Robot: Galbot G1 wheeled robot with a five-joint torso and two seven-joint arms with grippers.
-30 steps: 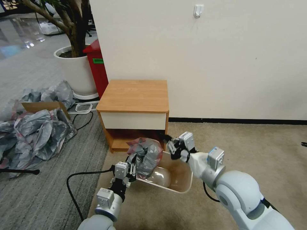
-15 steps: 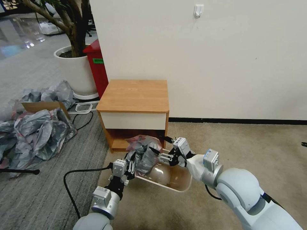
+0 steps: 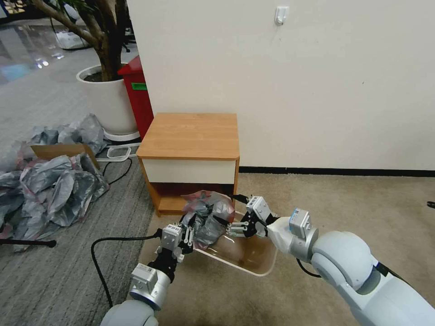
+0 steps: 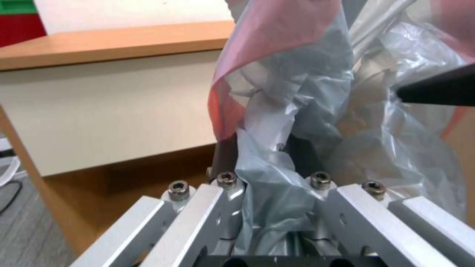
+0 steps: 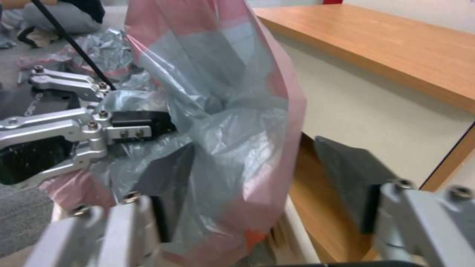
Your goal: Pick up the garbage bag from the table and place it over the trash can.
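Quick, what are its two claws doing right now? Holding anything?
Left gripper: shut on the garbage bag, holding it above the trash can.
Right gripper: open, fingers spread around the bag's edge, not clamped.

Plain cream wall (image 3: 294,90) with black baseboard (image 3: 335,172); beige carpet (image 3: 362,203) meets grey striped carpet (image 3: 59,271); potted tree (image 3: 106,90) at far left.

Premises are presenting as an office-type interior staged as a room: carpeted floor (image 3: 371,203), plain white wall (image 3: 294,81) carrying a hook (image 3: 281,15), potted tree (image 3: 108,90) standing beyond the nightstand (image 3: 190,136) (heaped grey bags (image 3: 50,181) lying nearby).
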